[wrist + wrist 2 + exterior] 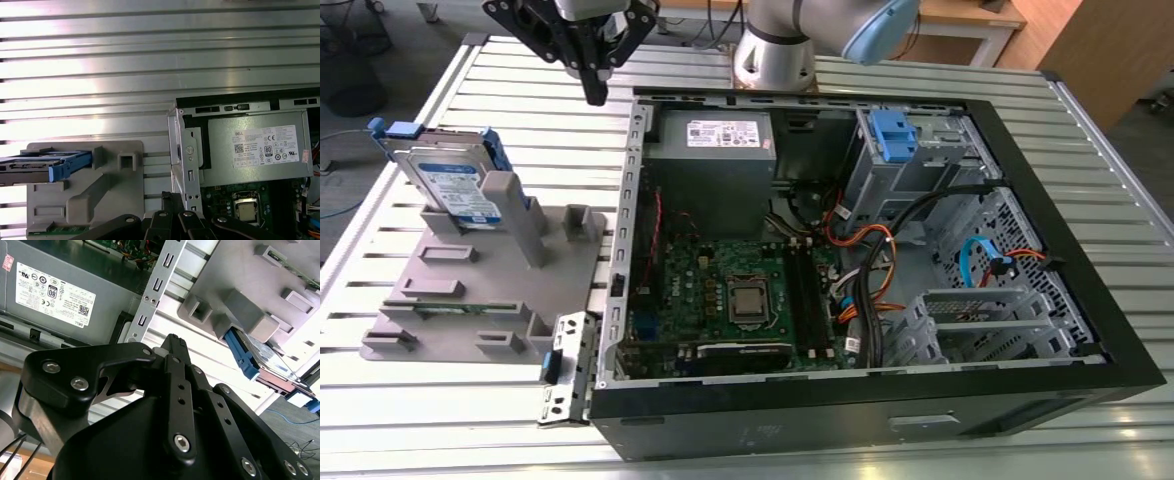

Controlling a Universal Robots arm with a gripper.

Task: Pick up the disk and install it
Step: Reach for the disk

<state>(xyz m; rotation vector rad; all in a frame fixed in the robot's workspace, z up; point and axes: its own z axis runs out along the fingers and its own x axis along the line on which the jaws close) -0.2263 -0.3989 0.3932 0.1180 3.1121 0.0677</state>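
The disk (454, 188), a silver drive with a white-and-blue label in a blue bracket, stands on edge in the grey fixture (467, 290) at the exterior view's left. It also appears in the second wrist view as disk (272, 362) and in the first wrist view as disk (35, 167), seen edge-on. My gripper (596, 92) hangs above the slatted table between the fixture and the open computer case (854, 240), well apart from the disk. Its black fingers (174, 342) are shut together with nothing between them.
Inside the case, a grey power supply box (714, 150) with a white sticker sits nearest the gripper. A blue plastic clip (891, 135) stands in the drive bay further right. The motherboard (734, 290) and loose cables (881, 250) lie below. The arm's base (774, 50) stands behind the case.
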